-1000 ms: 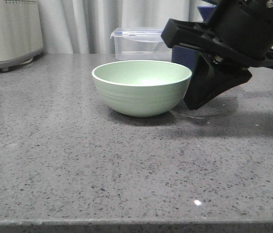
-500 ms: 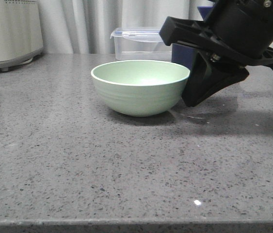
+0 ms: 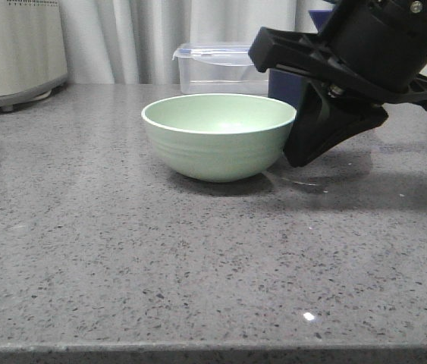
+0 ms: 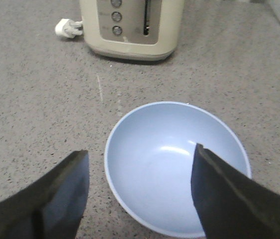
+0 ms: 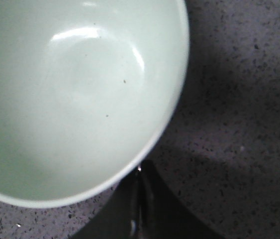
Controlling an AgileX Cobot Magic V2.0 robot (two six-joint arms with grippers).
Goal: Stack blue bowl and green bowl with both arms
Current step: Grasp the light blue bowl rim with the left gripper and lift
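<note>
Mint-green bowl (image 3: 219, 135) near the desk's middle, right gripper (image 3: 304, 148) closed, touching its wall. Left gripper (image 4: 140, 199) wide open, empty, above blue bowl (image 4: 174, 164).

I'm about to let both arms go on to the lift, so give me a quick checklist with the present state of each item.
1. Green bowl upright on the counter: ok.
2. Right gripper at the green bowl's rim: ok; the fingers look closed together just outside the rim. Firm hold: none.
3. Blue bowl upright and empty: ok.
4. Left gripper open, still well above the blue bowl: ok. Not yet closed on it, so no grip: not ok.
5. Green bowl empty inside: ok.
6. Space around the blue bowl: the toaster stands apart from it: ok.
</note>
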